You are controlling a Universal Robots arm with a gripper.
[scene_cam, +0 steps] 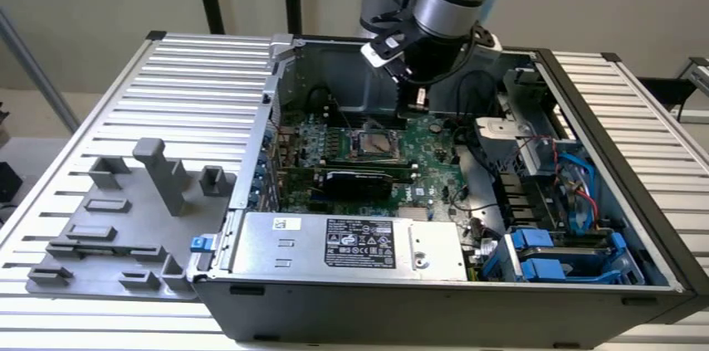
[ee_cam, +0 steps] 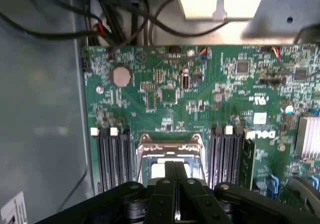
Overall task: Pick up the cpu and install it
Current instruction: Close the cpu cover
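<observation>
The cpu [ee_cam: 159, 170] shows as a pale silver square lying inside the metal-framed socket [ee_cam: 170, 143] on the green motherboard [ee_cam: 200, 94]; my fingers hide part of it. My gripper [ee_cam: 175, 168] hangs just above the socket, its two black fingers [ee_cam: 169, 176] pressed together with nothing between them. In the exterior view the gripper [scene_cam: 417, 108] points down into the open computer case, a little to the exterior view's right of the socket [scene_cam: 374, 143] and above it.
Memory slots [ee_cam: 112, 154] flank the socket on both sides. A grey power supply with a black label [scene_cam: 354, 243] fills the case's near side. Cables and blue drive bays [scene_cam: 554, 255] sit at the exterior view's right. A grey fixture tray [scene_cam: 111, 226] lies outside the case.
</observation>
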